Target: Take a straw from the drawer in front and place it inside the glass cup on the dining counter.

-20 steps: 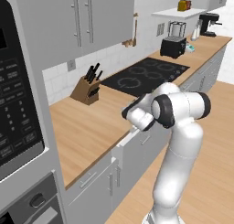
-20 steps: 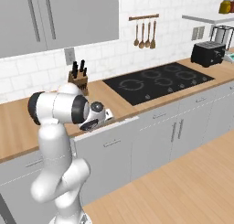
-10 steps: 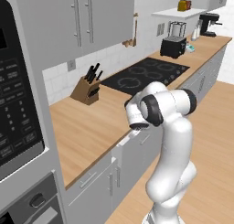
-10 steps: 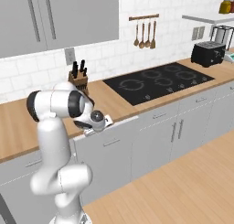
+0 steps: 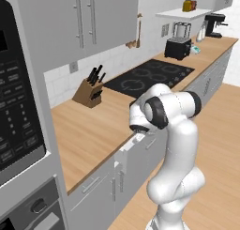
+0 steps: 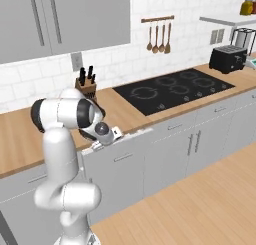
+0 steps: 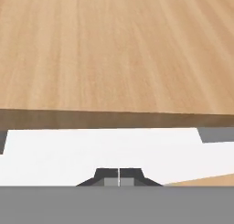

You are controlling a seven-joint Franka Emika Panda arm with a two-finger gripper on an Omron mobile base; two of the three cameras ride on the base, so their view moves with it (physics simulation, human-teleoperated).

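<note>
Reaching into the part-open drawer under the desk edge, the claw is pressed together and empty; no straw visible, so pull wider first.

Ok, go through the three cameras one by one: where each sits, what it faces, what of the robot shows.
Left base view: behind-left, facing the wall counter; white arm at lower right.
Right base view: behind-right, facing the same counter; arm at lower left.
Hand view: on the hand, looking over the drawer; shut gripper at the bottom.
Shared: both base views show the cooktop, knife block and toaster.
</note>
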